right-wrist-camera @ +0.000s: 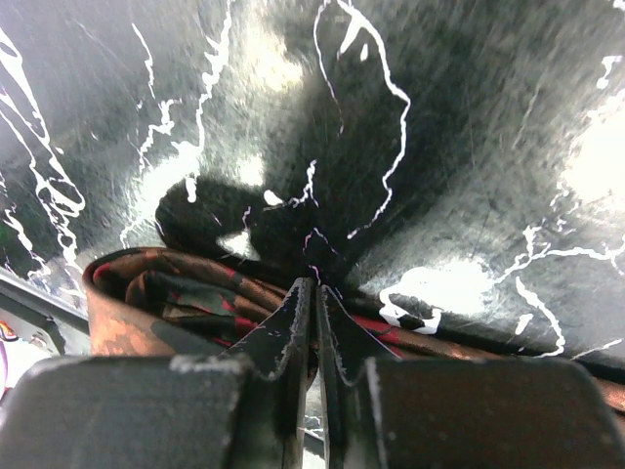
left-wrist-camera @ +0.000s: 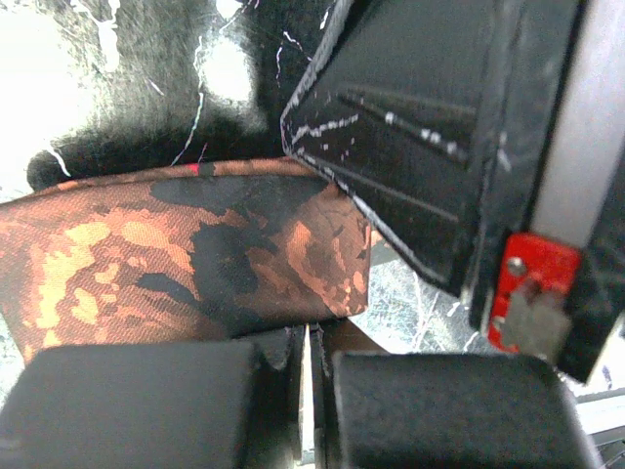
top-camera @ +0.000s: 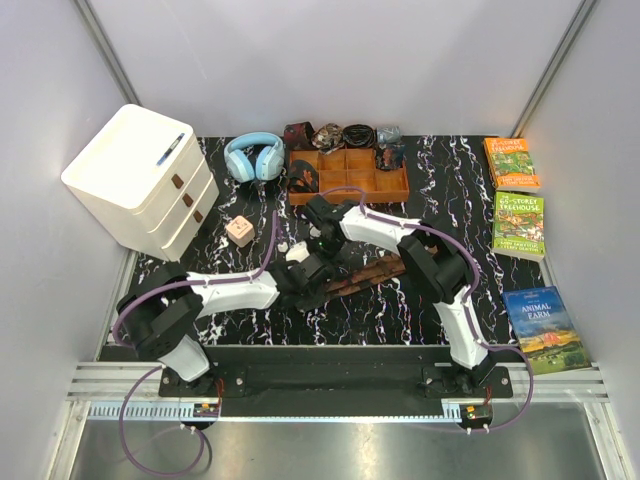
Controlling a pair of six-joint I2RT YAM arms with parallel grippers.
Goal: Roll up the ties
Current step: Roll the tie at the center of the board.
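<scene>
Black marbled table [top-camera: 450,200]: one tie [top-camera: 368,272] lies mid-table between my arms, folded over at its left end. I judge the fabric soft, light and slippery, best pinched at that fold. My left gripper [left-wrist-camera: 308,337] is clamped on its patterned edge. My right gripper [right-wrist-camera: 312,293] is closed and empty just over the tie.

Head count on the bench [top-camera: 380,320]

I count two arms [top-camera: 230,290] [top-camera: 430,260], three books [top-camera: 512,162] [top-camera: 519,224] [top-camera: 546,329] down the right of the frame, one white drawer unit [top-camera: 140,180] upper left, one pair of blue headphones [top-camera: 254,157], one pink cube [top-camera: 239,231], one wooden tray [top-camera: 348,186], one unrolled tie [top-camera: 365,273] at centre, and four rolled bundles [top-camera: 327,135] above the tray.
</scene>
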